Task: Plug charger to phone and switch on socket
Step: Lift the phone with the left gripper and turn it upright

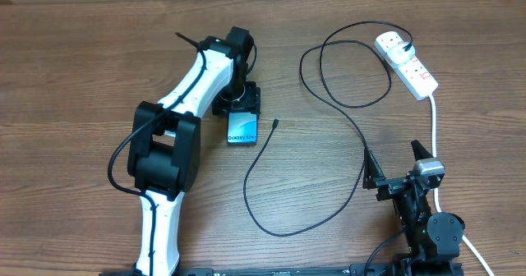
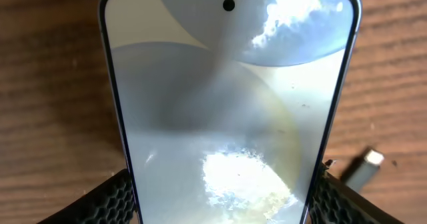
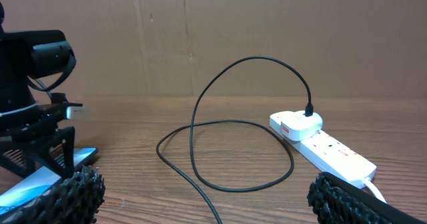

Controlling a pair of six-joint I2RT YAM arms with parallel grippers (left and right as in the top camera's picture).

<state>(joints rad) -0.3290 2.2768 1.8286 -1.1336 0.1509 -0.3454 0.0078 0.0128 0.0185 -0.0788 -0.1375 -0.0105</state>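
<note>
"Galaxy S24" read in dark letters across the pale blue glass of the phone point(image 1: 242, 129), a slim slab with rounded corners lying flat on the wood-grain table point(image 1: 74, 71). The left gripper point(image 2: 223, 203) stood partly open around the phone, its black ribbed pads point(image 2: 110, 201) against both long edges. The charger point(image 1: 345, 116), a thin black cable, ended in a small metal plug tip point(image 1: 274, 123) just beside the phone. Well away from the phone lay the socket point(image 1: 413, 69), glossy white plastic with red markings, the charger's adapter point(image 1: 393, 43) plugged in. The right gripper point(image 1: 396, 165), far from the phone, gaped wide and held nothing.
</note>
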